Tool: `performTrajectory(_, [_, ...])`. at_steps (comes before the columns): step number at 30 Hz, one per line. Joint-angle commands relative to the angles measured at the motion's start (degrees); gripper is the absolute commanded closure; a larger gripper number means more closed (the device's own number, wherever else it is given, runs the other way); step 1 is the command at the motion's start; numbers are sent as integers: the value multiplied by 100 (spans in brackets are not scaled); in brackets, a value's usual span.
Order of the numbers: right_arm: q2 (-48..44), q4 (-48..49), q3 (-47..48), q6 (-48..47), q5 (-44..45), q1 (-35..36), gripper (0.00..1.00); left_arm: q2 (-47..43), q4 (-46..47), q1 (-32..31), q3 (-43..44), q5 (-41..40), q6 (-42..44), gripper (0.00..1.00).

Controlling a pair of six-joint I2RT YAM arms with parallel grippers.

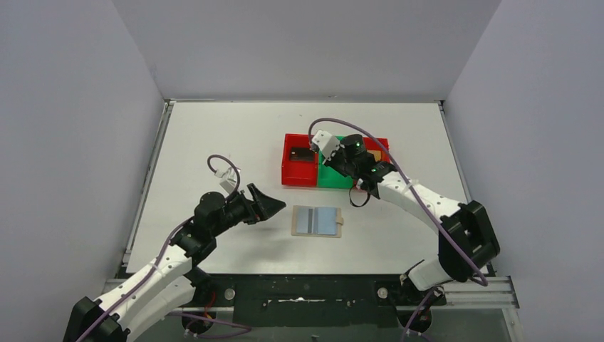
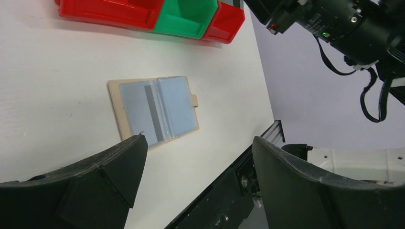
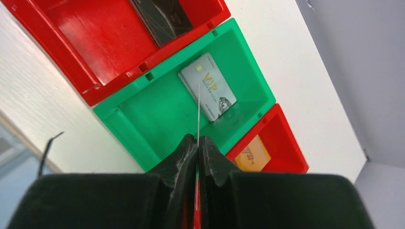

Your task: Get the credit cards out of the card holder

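Overhead: card holder (image 1: 318, 221) open flat on table; left gripper (image 1: 265, 203) just beside it.
Left wrist: jaws wide, empty; holder pockets look bare, hard to tell.
Right wrist: right gripper (image 3: 198, 139) pinched on card (image 3: 198, 109), edge-on, over green tray (image 3: 143, 119).
Risk: tilted release, card catches tray wall, lands outside.

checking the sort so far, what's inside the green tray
A silver card marked VIP lies flat on the floor of the green tray. The right gripper holds another card edge-on above it and hides the tray's near corner, so anything there cannot be seen.
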Motion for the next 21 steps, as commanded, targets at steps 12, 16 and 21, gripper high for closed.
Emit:
performTrajectory(12, [1454,152,984,-2889,-155,-134,100,-563,-531,71,365,-222,385,16])
performTrajectory(16, [1666,251,1048,-3223,-215,-165,100,-653,-601,75,380,-273,403,16])
performTrajectory(21, [1990,307,1169,-3677,-316,-318,100,-746,-686,74,374,-298,412,15])
